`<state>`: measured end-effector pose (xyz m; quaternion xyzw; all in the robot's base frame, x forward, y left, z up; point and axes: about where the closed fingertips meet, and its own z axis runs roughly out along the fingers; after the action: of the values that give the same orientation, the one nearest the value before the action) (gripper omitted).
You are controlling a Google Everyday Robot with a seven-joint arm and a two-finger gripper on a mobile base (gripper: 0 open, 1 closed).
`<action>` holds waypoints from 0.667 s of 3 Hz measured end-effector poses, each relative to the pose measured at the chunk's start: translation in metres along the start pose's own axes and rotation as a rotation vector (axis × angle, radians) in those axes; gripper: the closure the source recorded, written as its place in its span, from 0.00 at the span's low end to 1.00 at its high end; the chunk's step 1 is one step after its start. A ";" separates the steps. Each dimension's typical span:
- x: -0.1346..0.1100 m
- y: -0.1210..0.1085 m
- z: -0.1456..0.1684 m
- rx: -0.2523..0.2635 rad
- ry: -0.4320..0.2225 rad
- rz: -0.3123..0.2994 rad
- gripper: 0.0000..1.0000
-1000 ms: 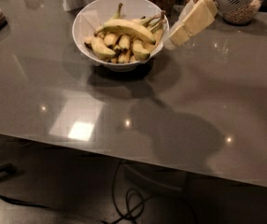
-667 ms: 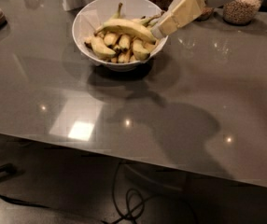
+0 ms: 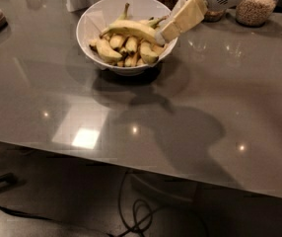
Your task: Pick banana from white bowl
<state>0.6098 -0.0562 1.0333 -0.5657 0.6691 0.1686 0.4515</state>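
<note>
**Camera view.** The cream-coloured claw [image 3: 163,32] slants down-left from the upper right, with its tip over the right rim of the wide, glossy white bowl [image 3: 126,69]. Its opening cannot be told. The long curved yellow banana [image 3: 128,28] lies immediately left of the tip, long axis left-right atop the pile. Glass grain jars [image 3: 253,8] stand close behind. The grey surface [image 3: 205,107] lies open below.

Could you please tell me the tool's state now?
Tool: at the rim of the glossy white bowl, beside the long curved yellow banana; state cannot be told.
</note>
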 end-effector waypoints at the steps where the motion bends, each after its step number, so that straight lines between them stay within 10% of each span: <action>1: 0.002 -0.004 0.009 0.020 0.017 -0.025 0.00; 2: 0.004 -0.018 0.033 0.050 0.019 -0.035 0.00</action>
<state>0.6398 -0.0398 1.0172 -0.5674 0.6673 0.1384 0.4622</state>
